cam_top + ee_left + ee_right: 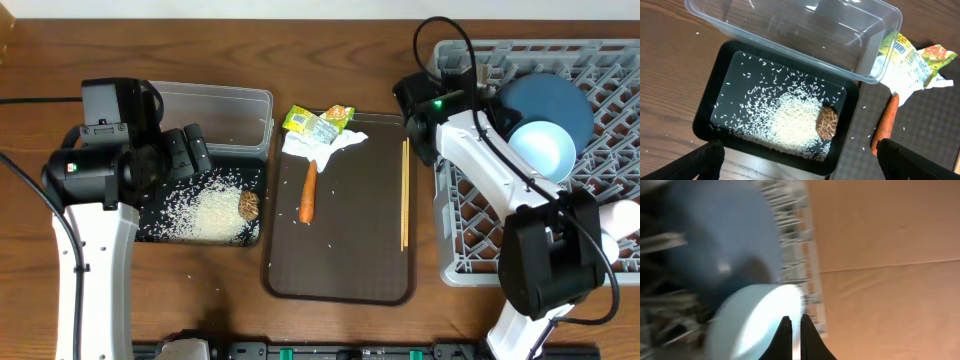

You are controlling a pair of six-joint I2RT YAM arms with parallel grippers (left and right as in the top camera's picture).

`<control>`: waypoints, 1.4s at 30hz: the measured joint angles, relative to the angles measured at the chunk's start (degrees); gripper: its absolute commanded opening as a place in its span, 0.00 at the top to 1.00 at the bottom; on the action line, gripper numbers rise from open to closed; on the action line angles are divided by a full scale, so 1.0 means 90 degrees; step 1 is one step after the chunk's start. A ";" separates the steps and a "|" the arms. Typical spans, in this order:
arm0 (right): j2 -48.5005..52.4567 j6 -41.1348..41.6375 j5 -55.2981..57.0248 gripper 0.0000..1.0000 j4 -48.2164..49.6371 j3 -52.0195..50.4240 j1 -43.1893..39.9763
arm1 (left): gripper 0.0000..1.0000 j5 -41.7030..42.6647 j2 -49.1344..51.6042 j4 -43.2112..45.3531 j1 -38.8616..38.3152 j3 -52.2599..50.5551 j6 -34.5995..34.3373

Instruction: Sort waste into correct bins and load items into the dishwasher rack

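My left gripper point(800, 145) hangs open above the back rim of the black bin point(705, 107), which holds loose rice point(790, 117) and a brown food lump point(827, 122). The clear tub point(790, 30) stands empty behind it. A carrot point(308, 192), green-yellow wrappers point(315, 122), a crumpled napkin point(325, 148) and the chopsticks point(404, 195) lie on the brown tray point(340, 270). In the grey rack point(480, 240) stand the dark-blue plate point(550, 100) and the white bowl point(545, 148). My right gripper point(796, 317) is shut and empty, pointing at the bowl point(755, 325) near the rack's left edge.
A small pale cup point(625, 215) sits at the rack's right edge. A few rice grains lie scattered on the wood around the black bin and on the tray's left side. The right arm's wrist point(440, 105) reaches over the rack's back left corner.
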 measured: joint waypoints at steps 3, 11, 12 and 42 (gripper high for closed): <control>-0.0236 0.0214 -0.1137 0.86 0.0248 -0.0002 -0.0058 | 0.02 -0.0002 0.0000 0.0000 0.0000 0.0000 0.0000; -0.2387 0.0668 -0.4539 0.32 0.0607 -0.0019 -0.0886 | 0.02 -0.0002 0.0000 0.0002 0.0000 -0.0002 0.0000; -0.2664 0.0731 -0.4884 0.31 0.0593 -0.0012 -0.1110 | 0.02 0.0000 0.0000 -0.0002 0.0000 0.0000 0.0000; -0.0704 0.0248 -0.8165 0.99 -0.0068 0.0007 -0.4896 | 0.02 -0.0002 0.0000 0.0002 0.0000 -0.0002 0.0000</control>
